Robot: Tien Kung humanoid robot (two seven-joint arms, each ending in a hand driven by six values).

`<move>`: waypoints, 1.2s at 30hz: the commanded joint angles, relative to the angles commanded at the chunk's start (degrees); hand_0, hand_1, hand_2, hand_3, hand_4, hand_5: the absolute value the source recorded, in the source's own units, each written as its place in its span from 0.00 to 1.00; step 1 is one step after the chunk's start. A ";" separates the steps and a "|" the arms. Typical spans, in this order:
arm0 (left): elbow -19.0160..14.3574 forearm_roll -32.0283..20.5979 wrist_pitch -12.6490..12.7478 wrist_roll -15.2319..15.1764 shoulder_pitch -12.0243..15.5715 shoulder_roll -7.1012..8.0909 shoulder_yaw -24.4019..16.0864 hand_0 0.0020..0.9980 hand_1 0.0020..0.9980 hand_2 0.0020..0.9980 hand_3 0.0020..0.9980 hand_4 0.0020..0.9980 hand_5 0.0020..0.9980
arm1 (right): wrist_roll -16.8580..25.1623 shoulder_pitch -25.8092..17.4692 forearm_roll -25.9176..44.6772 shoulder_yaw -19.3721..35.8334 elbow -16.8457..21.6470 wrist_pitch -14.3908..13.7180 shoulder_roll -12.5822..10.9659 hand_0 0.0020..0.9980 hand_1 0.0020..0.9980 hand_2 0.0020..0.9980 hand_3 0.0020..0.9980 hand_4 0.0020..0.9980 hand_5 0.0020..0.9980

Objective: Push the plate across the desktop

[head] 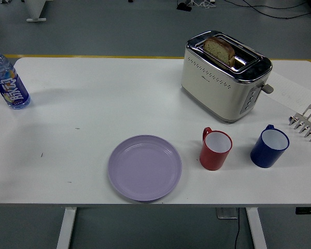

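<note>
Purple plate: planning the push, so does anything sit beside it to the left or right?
The purple plate has bare table to its left; the red mug stands close on its right, with the blue mug beyond.

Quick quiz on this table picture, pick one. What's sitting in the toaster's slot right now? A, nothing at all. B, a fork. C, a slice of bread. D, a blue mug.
C: a slice of bread sticks up out of the top slot of the toaster, while the blue mug stands on the table in front of it, to the right of the red mug.
</note>
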 joint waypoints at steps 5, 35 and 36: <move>0.17 0.34 -0.52 0.50 0.46 0.25 -0.54 0.75 0.75 0.72 0.71 0.56 1.00 | 0.38 -0.32 0.81 -0.37 -0.03 -0.10 0.06 0.72 0.67 0.79 0.74 0.51 0.57; -3.67 1.15 -0.70 0.77 2.59 -1.31 -1.78 0.75 0.75 0.72 0.69 0.57 1.00 | 1.10 1.36 1.32 -0.53 -0.59 -0.41 0.11 0.71 0.67 0.79 0.74 0.51 0.56; -3.79 1.17 -0.65 0.72 2.72 -1.48 -1.99 0.75 0.75 0.72 0.69 0.57 1.00 | 1.12 1.45 1.38 -0.55 -0.60 -0.49 0.09 0.71 0.67 0.79 0.74 0.51 0.56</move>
